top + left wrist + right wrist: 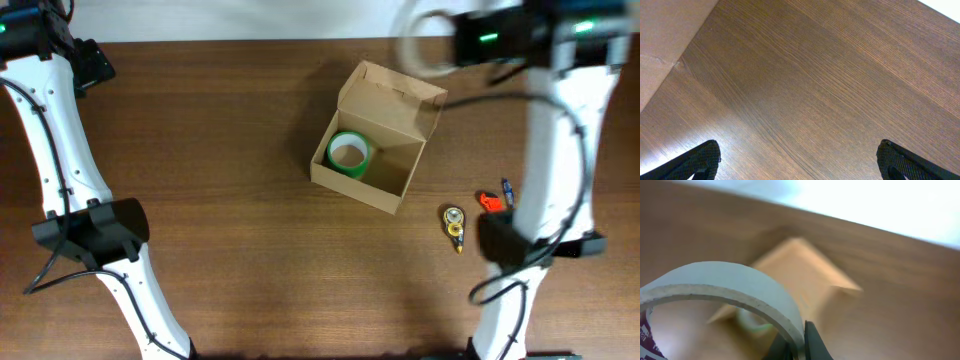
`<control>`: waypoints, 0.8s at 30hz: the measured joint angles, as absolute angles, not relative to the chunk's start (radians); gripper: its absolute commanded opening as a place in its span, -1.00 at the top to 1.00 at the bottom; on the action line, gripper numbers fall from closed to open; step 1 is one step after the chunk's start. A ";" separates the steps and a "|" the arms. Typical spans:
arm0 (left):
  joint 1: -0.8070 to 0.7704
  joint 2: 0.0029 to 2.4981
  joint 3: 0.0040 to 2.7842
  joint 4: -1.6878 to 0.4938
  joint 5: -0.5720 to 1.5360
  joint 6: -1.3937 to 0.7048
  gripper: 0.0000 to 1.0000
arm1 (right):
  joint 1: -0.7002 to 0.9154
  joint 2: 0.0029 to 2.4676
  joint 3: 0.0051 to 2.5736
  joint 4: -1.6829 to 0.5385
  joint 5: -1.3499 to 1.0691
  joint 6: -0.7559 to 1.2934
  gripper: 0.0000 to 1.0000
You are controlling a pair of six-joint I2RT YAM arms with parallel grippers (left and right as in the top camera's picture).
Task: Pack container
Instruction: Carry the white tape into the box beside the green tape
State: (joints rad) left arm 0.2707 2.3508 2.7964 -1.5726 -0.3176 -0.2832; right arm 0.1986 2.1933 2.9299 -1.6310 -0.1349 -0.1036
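Right gripper (pixel 800 347) clenched on pale wide tape roll (pixel 725 282), box ahead. Step: carry it over the open brown cardboard box (pixel 392 135) mid-table and lower it flat into the free half beside the green tape roll (pixel 349 152). The raised lid flap (pixel 395 85) could snag. Left gripper (pixel 800 160) released, empty, over dark wooden table (pixel 840 75). Small yellow item (pixel 454 222) and orange item (pixel 488 200) lie right of the box.

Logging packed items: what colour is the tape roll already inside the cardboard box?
Green; the round tape roll shows best overhead.
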 measured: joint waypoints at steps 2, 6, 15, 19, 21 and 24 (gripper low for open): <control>0.271 2.351 2.796 -1.573 -0.317 -0.283 -1.00 | 0.302 2.193 2.878 -1.614 -0.125 -0.121 0.93; 0.271 2.351 2.796 -1.573 -0.317 -0.283 -1.00 | 0.428 2.198 2.693 -1.552 -0.072 -0.143 0.93; 0.271 2.351 2.796 -1.573 -0.318 -0.283 -1.00 | 0.425 2.225 2.355 -1.365 -0.020 -0.158 0.93; 0.271 2.351 2.796 -1.573 -0.317 -0.283 -1.00 | 0.390 2.227 2.291 -1.301 -0.008 -0.158 0.93; 0.271 2.351 2.796 -1.573 -0.317 -0.283 -1.00 | 0.372 2.229 2.269 -1.292 -0.003 -0.157 0.93; 0.271 2.351 2.796 -1.573 -0.317 -0.283 -0.99 | 0.352 2.234 2.250 -1.293 0.001 -0.158 0.93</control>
State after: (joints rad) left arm 0.2707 2.3508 2.7960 -1.5730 -0.3172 -0.2832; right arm 0.3523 2.2337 2.2501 -1.2926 0.0006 -0.1577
